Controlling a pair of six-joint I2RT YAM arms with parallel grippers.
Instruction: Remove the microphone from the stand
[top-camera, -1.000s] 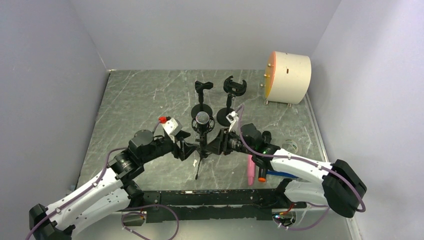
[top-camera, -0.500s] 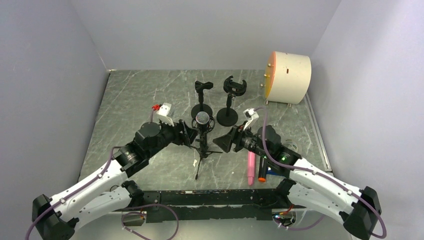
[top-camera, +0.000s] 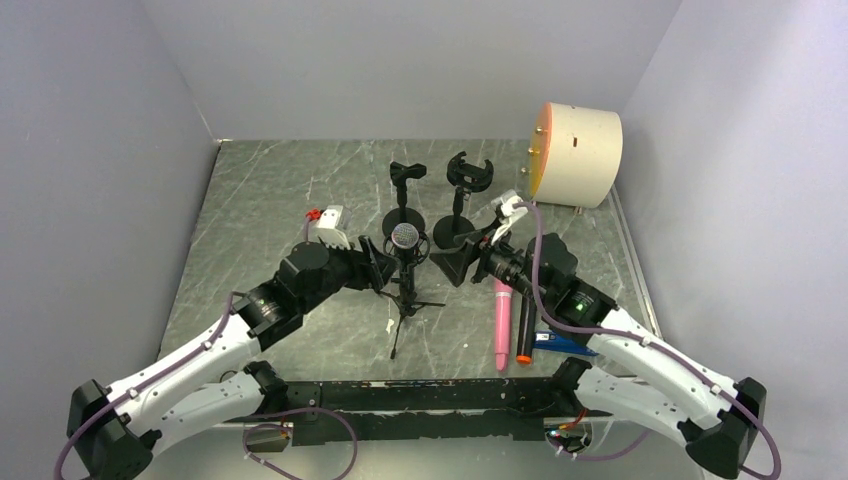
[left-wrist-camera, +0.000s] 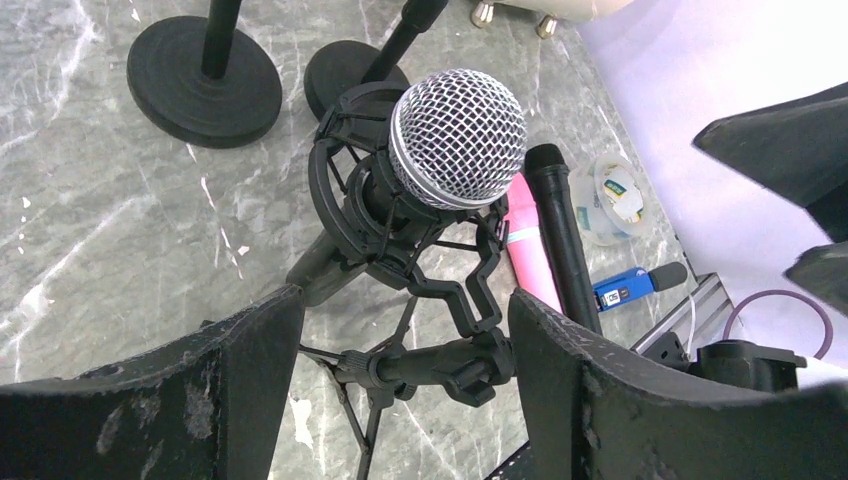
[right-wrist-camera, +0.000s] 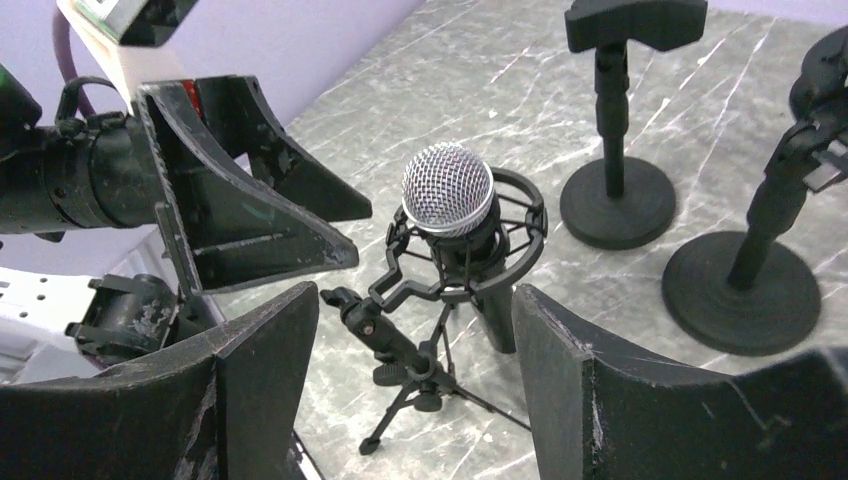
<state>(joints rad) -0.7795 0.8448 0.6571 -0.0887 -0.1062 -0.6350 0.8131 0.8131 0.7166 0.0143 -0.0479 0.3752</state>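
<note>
Across a grey marbled table (top-camera: 260, 200), from the left: left gripper (top-camera: 375, 265), jaws spread wide and holding nothing, pointed rightward and just beside its target. At centre, microphone (top-camera: 404, 238) seated in the ring of a shock mount (right-wrist-camera: 525, 215) atop a small tripod stand (top-camera: 405, 300), silver grille uppermost, dark handle slanting steeply down through the cradle, long axis far closer to upright than to flat. Just right of it, right gripper (top-camera: 447, 268), likewise wide open and empty, aimed leftward at the same grille. Flanked from both sides, then, with the left tool seemingly a shade nearer and the right slightly further off. From either wrist camera, grille framed squarely between spread fingers (left-wrist-camera: 250, 390), nothing touching yet. Probably called for next: a closing grasp on the head or upper body, then a pull up along that slanted axis and out of the ring, perhaps with the other jaws bracing the light tripod against tipping. Further right, lying flat near the right arm, a pink microphone (top-camera: 500, 325) and a black microphone (top-camera: 523, 320), side by side. On the far side, behind the tripod, a clip stand (top-camera: 407, 172) and a cradle stand (top-camera: 470, 172), both bare; at far right, a cream drum (top-camera: 582, 152) against the wall.
</note>
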